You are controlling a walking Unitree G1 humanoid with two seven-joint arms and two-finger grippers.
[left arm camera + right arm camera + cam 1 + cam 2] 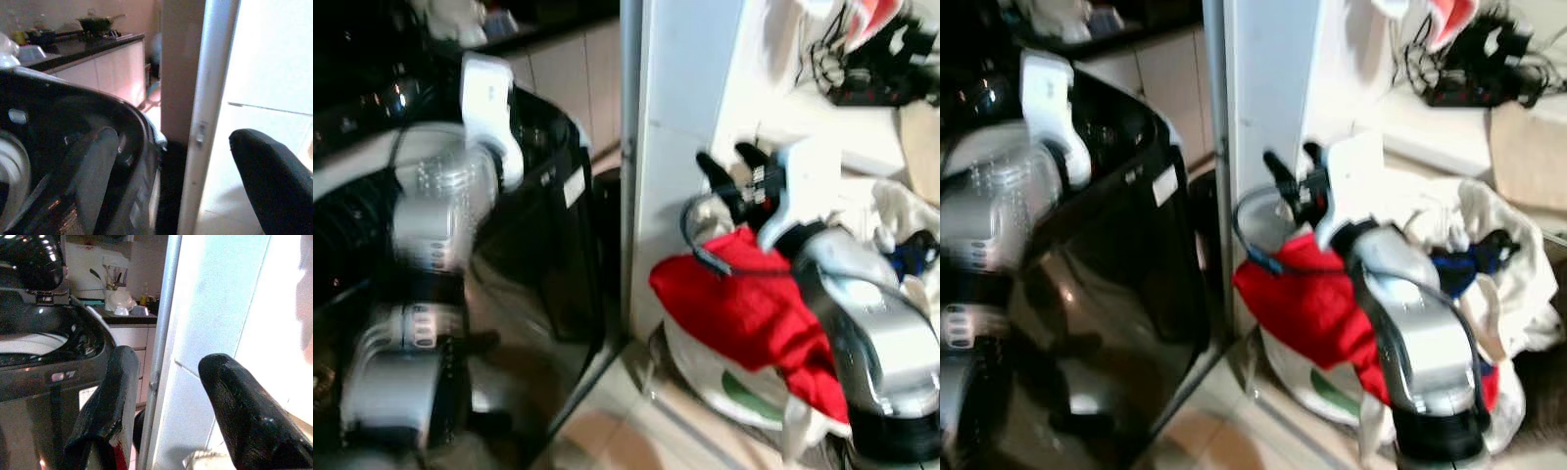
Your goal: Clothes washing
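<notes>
A black top-loading washing machine [558, 196] stands at the left, and its drum opening [29, 342] is visible from above. My left gripper [172, 137] is raised over the washer's front right corner, open and empty. My right gripper [729, 171] is held up in front of the white wall panel, to the right of the washer. It is open with nothing between its fingers [117, 396]. A red garment [754, 313] lies beneath my right forearm, on a white laundry basket [705, 377].
A pile of white and blue clothes [1489, 245] lies at the right of the basket. A white door frame [631, 147] separates the washer from the basket. A kitchen counter [98, 44] runs behind the washer. Cables and a power strip [1469, 59] lie at the far right.
</notes>
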